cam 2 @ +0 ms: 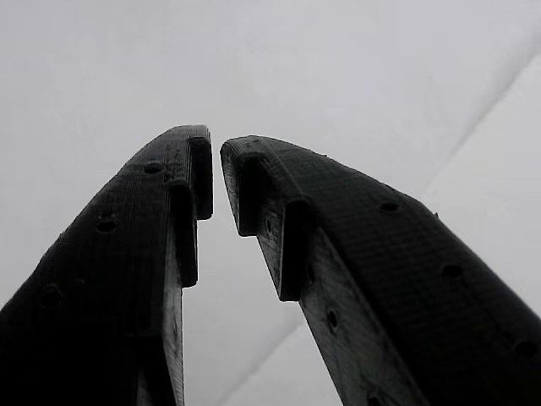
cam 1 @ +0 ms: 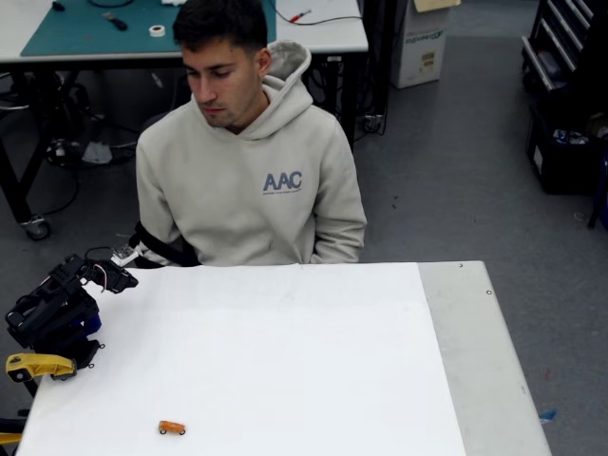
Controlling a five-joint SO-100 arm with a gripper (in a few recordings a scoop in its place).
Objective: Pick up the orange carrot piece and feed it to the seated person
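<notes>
Lying near the white table's (cam 1: 285, 332) front edge, stubby bright orange carrot piece (cam 1: 172, 427), jaws nearly together, empty.

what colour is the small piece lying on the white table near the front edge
Bright orange. The carrot piece shows best in the fixed view.

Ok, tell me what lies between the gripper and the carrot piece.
Bare white table in the fixed view: nothing between the gripper and the orange carrot piece.

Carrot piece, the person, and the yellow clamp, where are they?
orange carrot piece (cam 1: 172, 427), fixed view, its middle.
seated person (cam 1: 249, 190), fixed view, the hoodie's chest.
yellow clamp (cam 1: 36, 365), fixed view, its body.
</notes>
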